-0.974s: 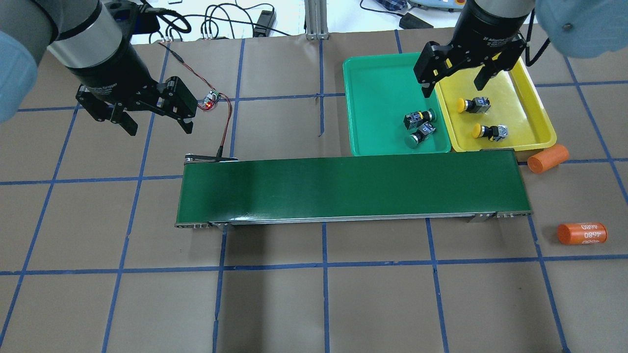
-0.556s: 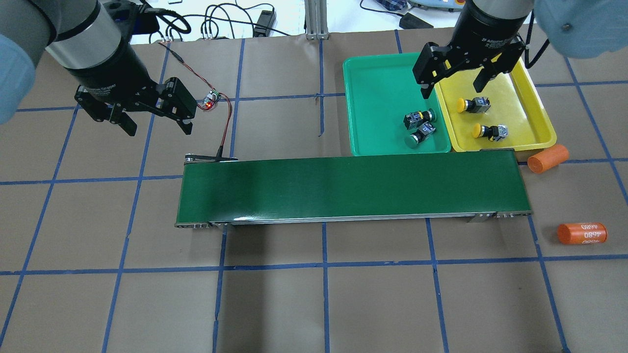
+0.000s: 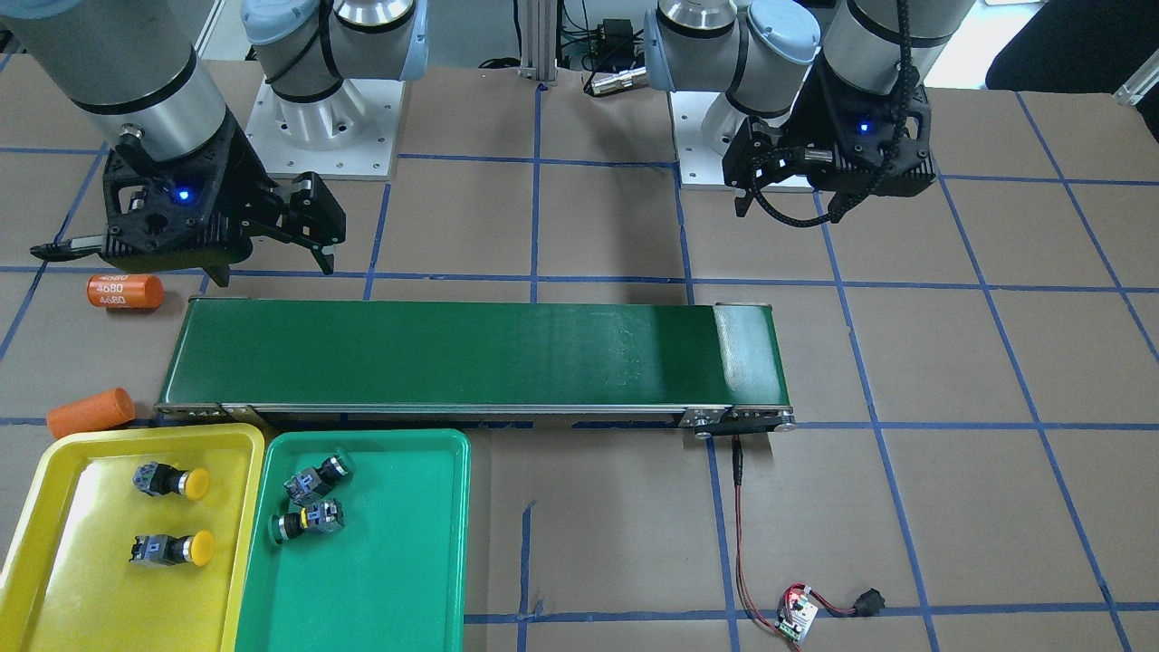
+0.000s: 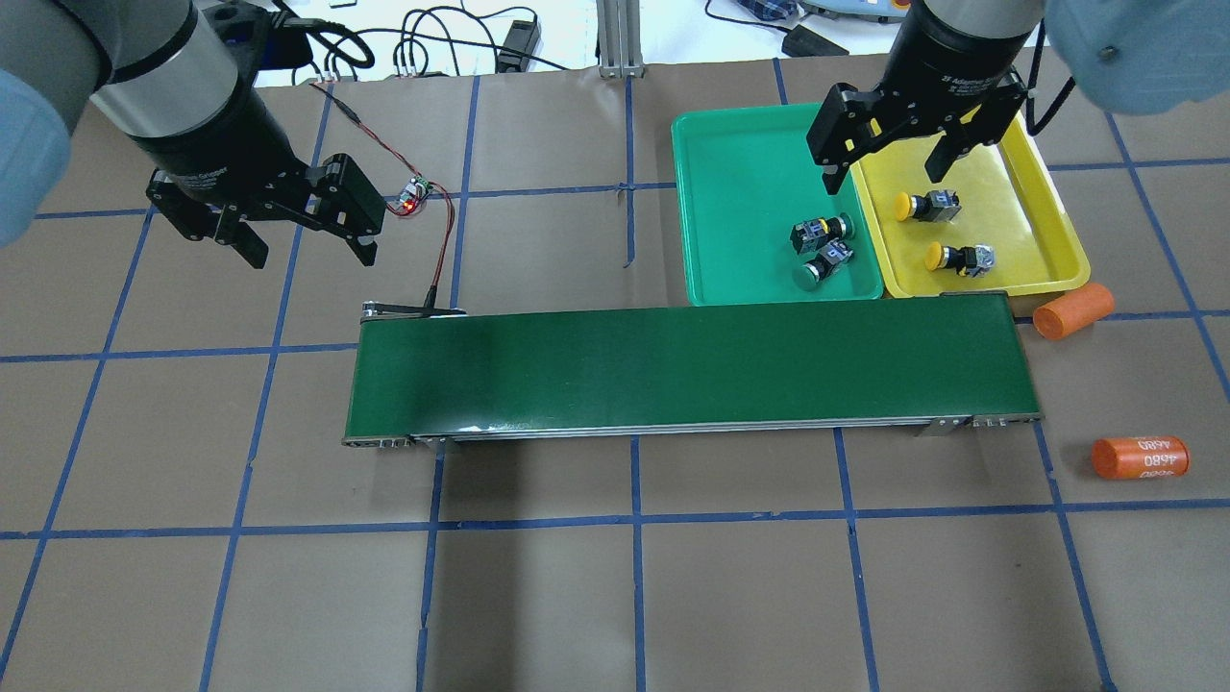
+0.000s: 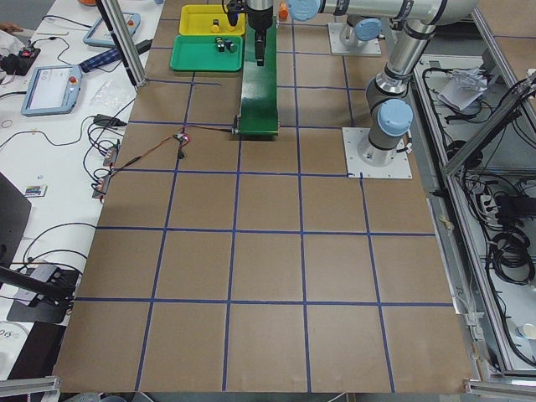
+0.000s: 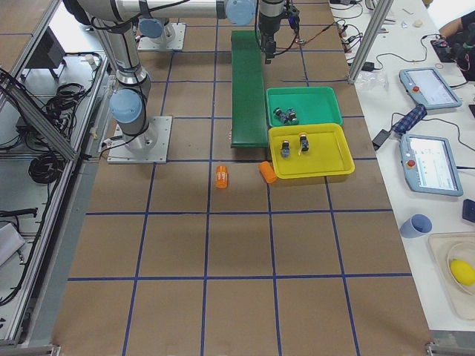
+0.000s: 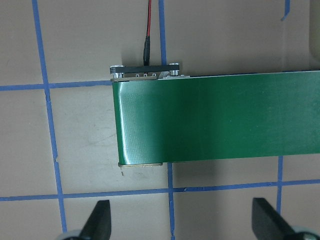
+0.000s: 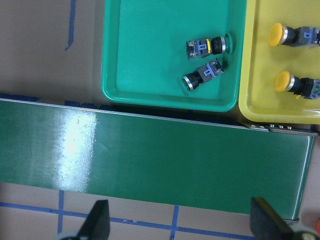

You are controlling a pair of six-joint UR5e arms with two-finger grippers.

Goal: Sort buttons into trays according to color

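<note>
My right gripper (image 4: 884, 178) hangs released and empty over the conveyor belt beside the green tray (image 4: 740, 183) and the yellow tray (image 4: 1023, 207). Both green-capped buttons (image 4: 822, 231) lie in the green one and both yellow-capped buttons (image 4: 924, 206) in the yellow. My left gripper (image 4: 312, 257) hovers spread, holding nothing, near the conveyor belt (image 4: 687, 370). Sorting looks finished.

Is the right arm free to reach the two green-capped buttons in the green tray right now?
Probably yes. The right gripper hangs open, raised near the conveyor belt's end by the green tray, and the green-capped buttons lie uncovered there, nothing over them.
</note>
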